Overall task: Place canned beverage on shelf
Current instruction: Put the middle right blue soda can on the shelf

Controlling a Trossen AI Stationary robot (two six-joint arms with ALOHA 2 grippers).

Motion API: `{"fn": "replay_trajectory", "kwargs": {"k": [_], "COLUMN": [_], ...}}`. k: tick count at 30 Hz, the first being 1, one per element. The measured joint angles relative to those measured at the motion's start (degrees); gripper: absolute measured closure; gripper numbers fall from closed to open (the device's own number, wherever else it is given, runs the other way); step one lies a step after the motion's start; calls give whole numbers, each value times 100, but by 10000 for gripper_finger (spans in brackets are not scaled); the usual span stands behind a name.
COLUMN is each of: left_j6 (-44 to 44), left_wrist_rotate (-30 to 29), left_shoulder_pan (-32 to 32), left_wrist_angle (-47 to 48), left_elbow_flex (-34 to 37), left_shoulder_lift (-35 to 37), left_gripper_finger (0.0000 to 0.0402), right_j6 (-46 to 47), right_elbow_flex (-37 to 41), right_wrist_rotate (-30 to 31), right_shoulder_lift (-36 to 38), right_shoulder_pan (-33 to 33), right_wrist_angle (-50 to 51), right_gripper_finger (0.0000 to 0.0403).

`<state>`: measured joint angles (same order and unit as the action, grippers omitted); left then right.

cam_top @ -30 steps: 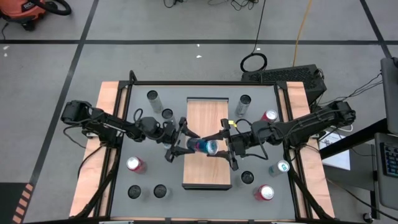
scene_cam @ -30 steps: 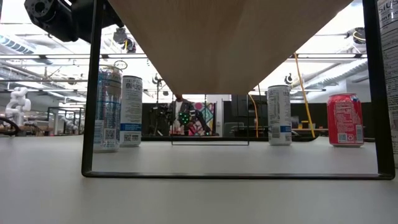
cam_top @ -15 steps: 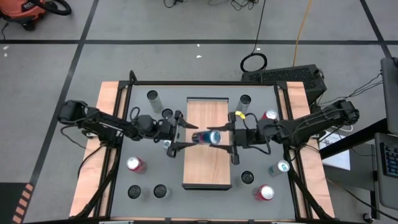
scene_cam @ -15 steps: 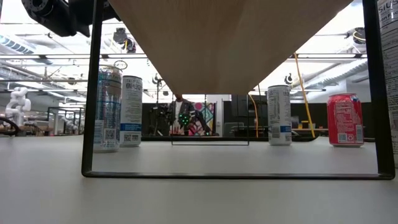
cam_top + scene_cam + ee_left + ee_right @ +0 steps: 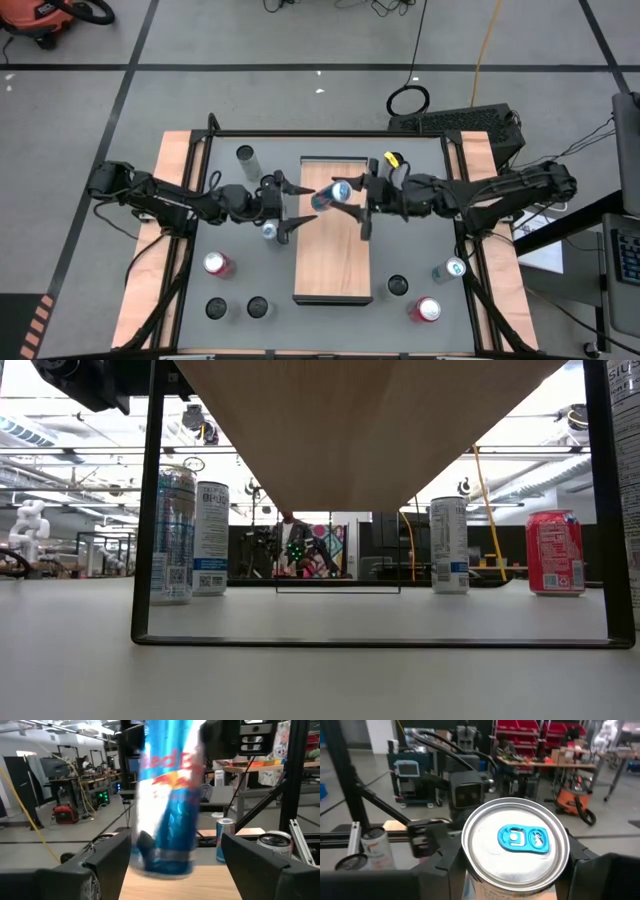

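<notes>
Gripping the blue can point(image 5: 338, 191) near its top end, the right claw point(image 5: 362, 200) has it tipped over above the far half of the shelf point(image 5: 334, 270), off the wood. In the right wrist view the lid with its blue tab point(image 5: 523, 838) fills the near field, the dark fingers pressed on either side of the can's body just below the rim. I'd judge it a thin aluminium can: stiff enough if full, easy to dent if squeezed hard, and slick on the painted wall, so a hold across the body, below the rim, looks the safest place. A touch farther off, the left claw point(image 5: 287, 200) sits at the shelf's left edge with its fingers spread wide, empty; its wrist view shows the can point(image 5: 167, 805) hanging between and beyond the two pads point(image 5: 107, 860), neither one touching it. Beyond that, other cans dot the bench point(image 5: 420, 160): a slim one point(image 5: 246, 156) at the far left, a red one point(image 5: 218, 264) nearer the left edge, another red one point(image 5: 425, 309) at the near right.
</notes>
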<state>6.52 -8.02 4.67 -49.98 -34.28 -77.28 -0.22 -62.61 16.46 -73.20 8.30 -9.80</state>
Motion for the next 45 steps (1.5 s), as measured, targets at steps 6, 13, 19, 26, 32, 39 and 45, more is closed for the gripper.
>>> {"fn": "replay_trajectory", "kwargs": {"k": [6,13,19,26,32,39,45], "left_j6": [35,51,-6,-7,33,35,326], "left_wrist_rotate": [-412,-600,-593,-669,-709,-790,-564], "left_shoulder_pan": [2,27,154,239,249,249,124], "left_wrist_angle": [141,311,302,237,300,300,246], "left_elbow_flex": [0,0,0,4,7,7,7], "left_shoulder_lift": [0,-2,-2,-2,-2,-2,-4], "left_gripper_finger": [97,97,97,97,97,97,79], "right_j6": [106,109,109,111,172,172,166], "right_elbow_flex": [-144,-144,-145,-284,-284,-284,-284], "right_wrist_rotate": [-15,-5,-8,-8,-19,-21,-23], "right_shoulder_lift": [-156,-157,-154,-153,-163,-163,-163], "right_shoulder_pan": [-120,-121,-121,-110,-110,-108,-108], "right_wrist_angle": [166,321,404,364,428,492,494], "right_gripper_finger": [236,236,236,236,231,230,230]}}
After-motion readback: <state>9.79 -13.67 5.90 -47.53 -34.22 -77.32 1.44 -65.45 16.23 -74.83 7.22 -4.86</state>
